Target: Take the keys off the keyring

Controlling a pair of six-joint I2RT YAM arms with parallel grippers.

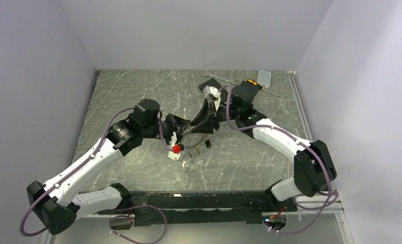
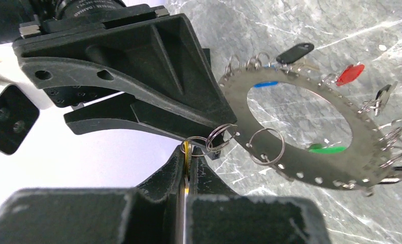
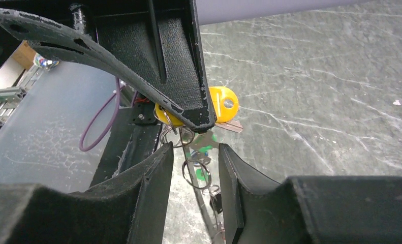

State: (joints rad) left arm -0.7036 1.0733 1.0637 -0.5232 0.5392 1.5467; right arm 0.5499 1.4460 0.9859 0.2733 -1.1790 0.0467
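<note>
Left wrist close-up: the keyring is a flat grey metal disc w/ a big round hole in the middle & small holes punched all round its rim. Thin wire split rings loop thru those holes. Keys w/ smooth plastic heads fan round the edge: black key, red key, blue key, green key. The disc hangs above the table.

The left gripper, matt black ribbed plastic, is clamped on the yellow key. That key has a rounded head w/ a hole, & a silver blade pokes out beside the fingertip.

The right gripper, w/ grainy black fingers, shows a slim gap btwn them. Wire rings sit in that gap; can't tell if it nips any. Both grippers' tips meet at the disc's rim.

From above, this all hangs over mid-table. The table is grey-green, stone-look, w/ white veins. At the far edge lie a silver wrench & a small clear box, contents too small to tell.
</note>
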